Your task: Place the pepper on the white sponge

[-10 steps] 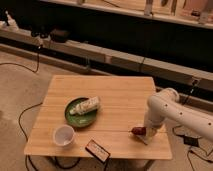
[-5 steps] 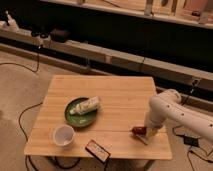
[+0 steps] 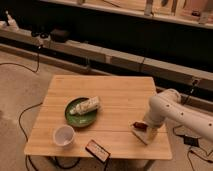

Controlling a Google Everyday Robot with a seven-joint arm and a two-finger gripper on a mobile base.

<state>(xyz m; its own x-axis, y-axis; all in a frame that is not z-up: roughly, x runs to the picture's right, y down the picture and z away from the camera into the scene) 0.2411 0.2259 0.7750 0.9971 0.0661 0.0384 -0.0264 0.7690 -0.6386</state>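
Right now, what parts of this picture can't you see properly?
- Gripper, at the table's right front in the camera view: the white arm covers most of it.
- White sponge: partly under the arm and gripper.
- Pepper: only a small dark red bit shows beside the gripper.
- Tube on the green plate: label too small to read.

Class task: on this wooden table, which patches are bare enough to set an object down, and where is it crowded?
Bare: the far strip of the table behind the green plate, and the middle between plate and arm. Crowded: the near left with the white cup and black device, and the near right, where the tool sits by the pepper and white sponge.
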